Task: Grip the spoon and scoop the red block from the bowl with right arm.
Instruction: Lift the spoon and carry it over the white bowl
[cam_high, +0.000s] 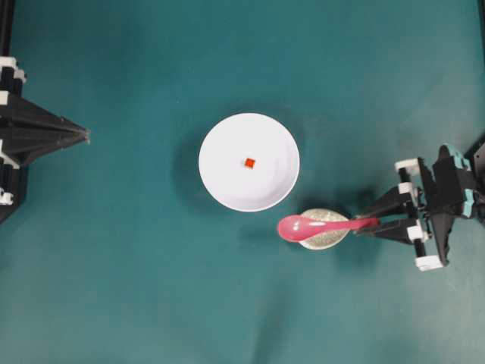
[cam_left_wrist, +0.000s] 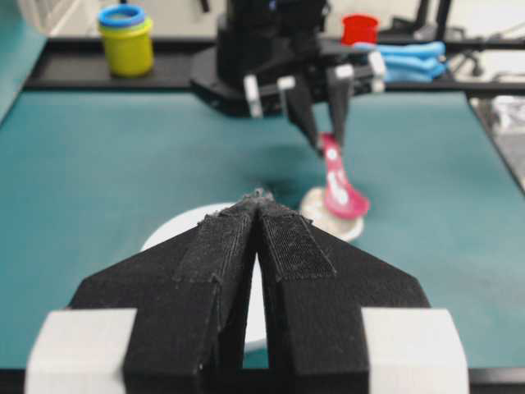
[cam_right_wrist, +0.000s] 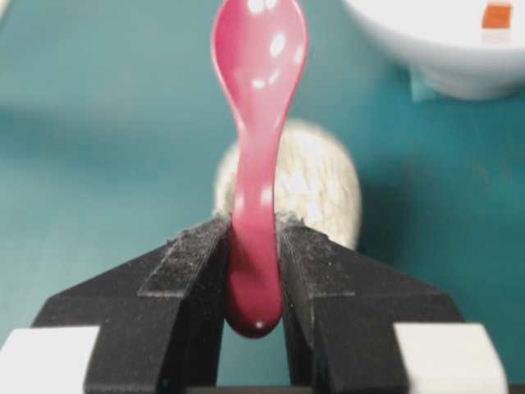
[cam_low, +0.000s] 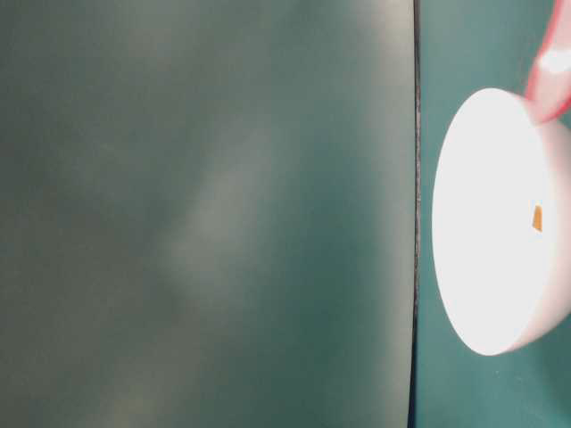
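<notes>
While the right gripper (cam_right_wrist: 254, 246) pinches the spoon's (cam_right_wrist: 256, 123) handle, the red block (cam_high: 249, 162) sits apart in the bowl (cam_high: 220, 144).

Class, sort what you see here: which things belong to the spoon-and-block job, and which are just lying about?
Job:
spoon
red block
bowl
right hand, shut on the spoon handle

Lying about:
speckled dish under the spoon
yellow cup
red cup
blue cloth
left hand, shut, idle
</notes>
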`<state>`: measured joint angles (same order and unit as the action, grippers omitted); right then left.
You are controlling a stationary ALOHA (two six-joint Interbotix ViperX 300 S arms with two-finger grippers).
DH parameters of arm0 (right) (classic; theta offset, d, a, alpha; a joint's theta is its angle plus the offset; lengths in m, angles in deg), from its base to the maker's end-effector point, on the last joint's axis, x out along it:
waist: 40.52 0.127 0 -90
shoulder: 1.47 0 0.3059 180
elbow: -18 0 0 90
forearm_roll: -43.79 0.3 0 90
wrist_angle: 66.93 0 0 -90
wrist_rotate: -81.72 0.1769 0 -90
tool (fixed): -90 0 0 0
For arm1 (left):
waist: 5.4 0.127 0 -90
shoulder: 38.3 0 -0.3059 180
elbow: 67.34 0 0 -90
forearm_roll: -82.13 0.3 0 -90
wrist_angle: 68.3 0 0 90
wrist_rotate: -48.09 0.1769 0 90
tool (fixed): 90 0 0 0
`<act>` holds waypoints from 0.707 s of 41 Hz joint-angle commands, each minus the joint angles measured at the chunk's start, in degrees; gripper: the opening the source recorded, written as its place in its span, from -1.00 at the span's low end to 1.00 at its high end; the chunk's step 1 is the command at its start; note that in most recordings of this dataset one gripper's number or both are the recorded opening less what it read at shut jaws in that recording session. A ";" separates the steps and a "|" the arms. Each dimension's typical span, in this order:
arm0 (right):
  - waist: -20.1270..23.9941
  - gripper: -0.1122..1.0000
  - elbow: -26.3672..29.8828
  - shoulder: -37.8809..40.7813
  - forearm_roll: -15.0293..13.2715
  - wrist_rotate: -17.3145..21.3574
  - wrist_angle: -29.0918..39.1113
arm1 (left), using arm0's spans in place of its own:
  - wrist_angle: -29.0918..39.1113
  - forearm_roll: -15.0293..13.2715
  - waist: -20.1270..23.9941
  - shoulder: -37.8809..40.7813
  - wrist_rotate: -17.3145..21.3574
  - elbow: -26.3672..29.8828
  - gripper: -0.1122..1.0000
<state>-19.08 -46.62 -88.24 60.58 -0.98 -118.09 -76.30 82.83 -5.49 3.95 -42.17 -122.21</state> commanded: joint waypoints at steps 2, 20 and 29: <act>-2.37 -0.36 5.45 -5.45 0.18 -2.64 10.02 | 0.62 0.18 0.00 0.18 -0.18 1.76 -0.79; -17.49 -0.36 30.23 -10.90 0.00 -9.23 61.00 | 2.29 0.09 0.00 0.26 -0.97 1.93 -0.79; -23.38 -0.36 37.18 -10.46 0.00 -8.88 73.92 | 3.16 0.18 0.00 0.18 -1.05 1.93 -0.79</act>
<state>-40.87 -12.61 -98.26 60.67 -9.94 -47.34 -73.05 82.83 -5.49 3.95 -43.22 -122.12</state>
